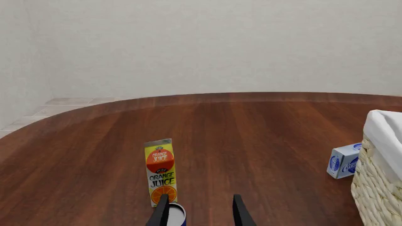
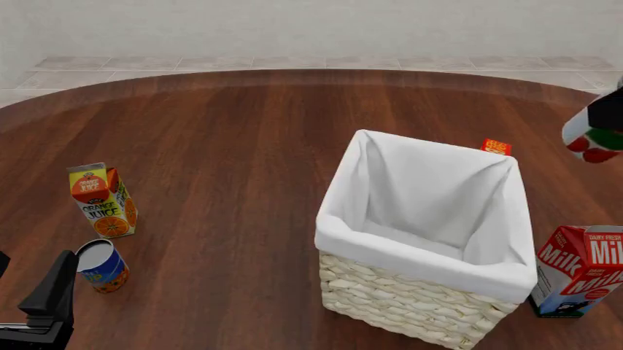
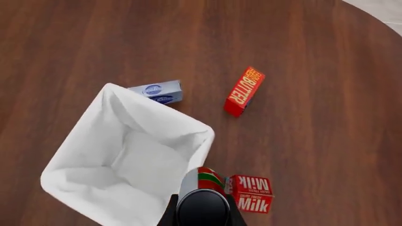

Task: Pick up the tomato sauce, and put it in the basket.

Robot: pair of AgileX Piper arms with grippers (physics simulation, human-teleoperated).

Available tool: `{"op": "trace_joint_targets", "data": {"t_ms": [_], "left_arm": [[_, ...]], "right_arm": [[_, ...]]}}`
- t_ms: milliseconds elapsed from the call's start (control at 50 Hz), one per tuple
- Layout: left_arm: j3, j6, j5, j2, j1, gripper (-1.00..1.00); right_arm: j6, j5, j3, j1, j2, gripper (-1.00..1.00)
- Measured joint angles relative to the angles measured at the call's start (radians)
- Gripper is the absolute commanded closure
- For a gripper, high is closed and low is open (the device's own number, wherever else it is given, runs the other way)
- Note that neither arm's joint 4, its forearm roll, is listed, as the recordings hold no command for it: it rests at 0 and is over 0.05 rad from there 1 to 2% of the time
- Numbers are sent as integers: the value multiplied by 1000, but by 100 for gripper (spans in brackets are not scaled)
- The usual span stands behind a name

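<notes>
The tomato sauce can (image 2: 589, 140), white with red tomatoes and a green band, hangs in the air at the far right edge of the front view. My right gripper (image 2: 609, 111) is shut on it, to the right of the basket (image 2: 421, 251) and above rim height. In the right wrist view the can (image 3: 202, 182) sits between my fingers (image 3: 234, 217), over the basket's rim (image 3: 202, 136) near the corner. My left gripper (image 2: 29, 283) is open and empty low at the front left; its fingers (image 1: 162, 212) also show in the left wrist view.
An orange juice carton (image 2: 102, 200) and a blue-and-orange can (image 2: 101, 266) stand by my left gripper. A milk carton (image 2: 580, 270) stands right of the basket. A red butter box (image 3: 244, 92) and a small blue-and-white carton (image 3: 157, 92) lie behind the basket.
</notes>
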Motion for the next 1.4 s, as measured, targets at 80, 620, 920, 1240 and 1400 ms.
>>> {"op": "trace_joint_targets", "data": {"t_ms": [80, 620, 920, 1240, 1400], "left_arm": [[0, 0, 0, 0, 0, -100], [0, 0, 0, 0, 0, -100], [0, 0, 0, 0, 0, -100], [0, 0, 0, 0, 0, -100], [0, 0, 0, 0, 0, -100]], "right_arm": [[0, 0, -5, 18, 9, 100], [17, 0, -90, 165, 105, 100], [28, -2, -107, 246, 139, 100], [31, -23, -79, 313, 152, 100], [35, -43, -57, 336, 160, 100]]}}
